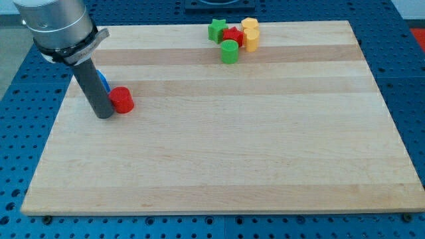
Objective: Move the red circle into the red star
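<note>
The red circle [122, 99] lies on the wooden board [226, 153] at the view's left. My tip [104, 115] rests on the board right beside it, on its left and touching or nearly touching it. The red star [233, 36] sits near the view's top centre, packed among other blocks. A blue block [103, 81] is mostly hidden behind my rod, just up-left of the red circle.
Around the red star are a green star [216, 30] on its left, a green block [229, 51] below it, and two yellow blocks [251, 34] on its right. A blue perforated table [20, 119] surrounds the board.
</note>
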Robot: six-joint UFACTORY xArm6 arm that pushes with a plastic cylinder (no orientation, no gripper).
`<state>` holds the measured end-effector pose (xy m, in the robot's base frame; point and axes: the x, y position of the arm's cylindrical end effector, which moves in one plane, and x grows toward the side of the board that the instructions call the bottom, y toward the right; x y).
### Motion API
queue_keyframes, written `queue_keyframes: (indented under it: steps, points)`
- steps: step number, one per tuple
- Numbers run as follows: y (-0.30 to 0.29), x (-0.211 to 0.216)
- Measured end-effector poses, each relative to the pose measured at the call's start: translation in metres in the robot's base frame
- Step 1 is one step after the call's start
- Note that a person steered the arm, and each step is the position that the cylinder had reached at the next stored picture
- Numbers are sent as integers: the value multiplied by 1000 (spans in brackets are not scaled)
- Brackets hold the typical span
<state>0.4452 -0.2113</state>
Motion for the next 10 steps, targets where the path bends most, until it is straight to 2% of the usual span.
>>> queue_keyframes:
  steps: [2,3,6,8,10]
  points:
    - [25,-7]
    - [45,-24]
    - [53,-91]
    - [53,-98]
    - [76,-124]
